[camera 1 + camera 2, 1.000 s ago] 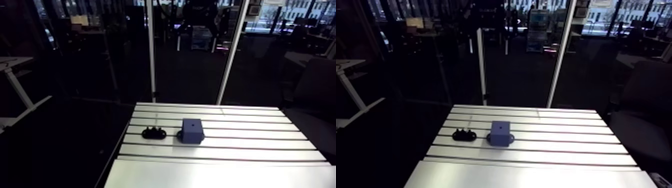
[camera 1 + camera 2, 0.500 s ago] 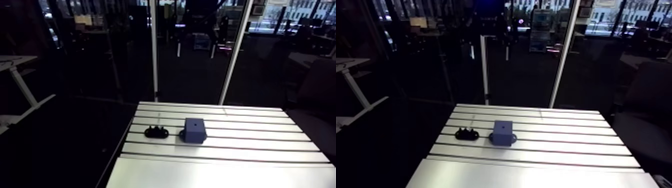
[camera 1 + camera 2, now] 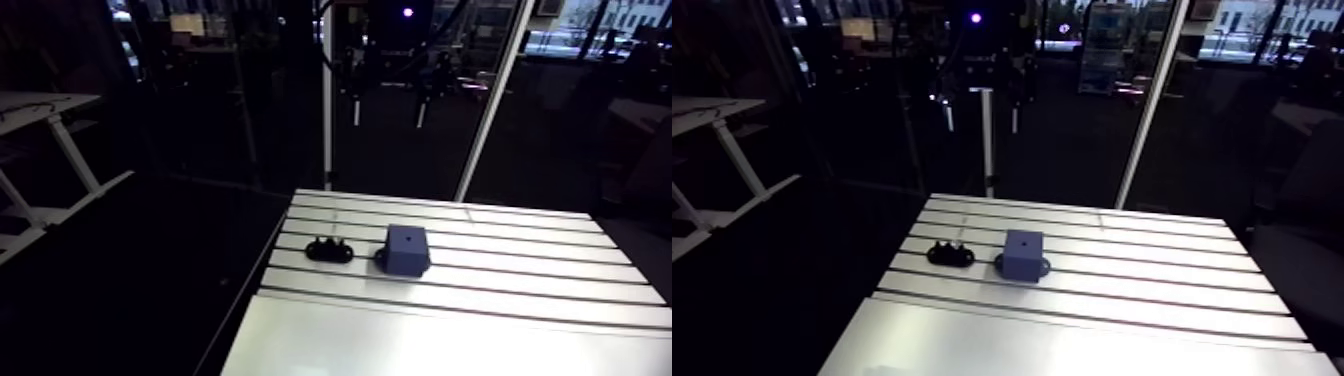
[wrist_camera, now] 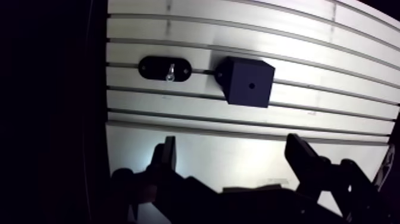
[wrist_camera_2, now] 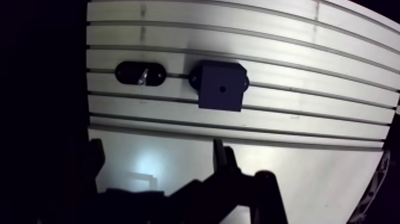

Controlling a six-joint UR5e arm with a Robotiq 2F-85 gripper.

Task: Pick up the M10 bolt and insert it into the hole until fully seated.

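Hand (image 4: 235,159) spread wide, nothing between its fingers (image 4: 168,156); we see them only as dark silhouettes, their bases cut off. Ahead, well apart, the M10 bolt (image 4: 170,72) sits in a black oval holder (image 4: 152,67), a pale glint, head and thread not told apart. Just beside the holder stands a dark blue block (image 4: 238,89), the hole (image 4: 251,86) a dot on top. Both rest on the slotted tabletop (image 4: 333,101). In the arm view we can just make the hand out.

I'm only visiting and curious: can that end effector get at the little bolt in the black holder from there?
Probably yes. The end effector hangs open over the table, and nothing lies between it and the bolt in its black holder; the blue block sits beside it.
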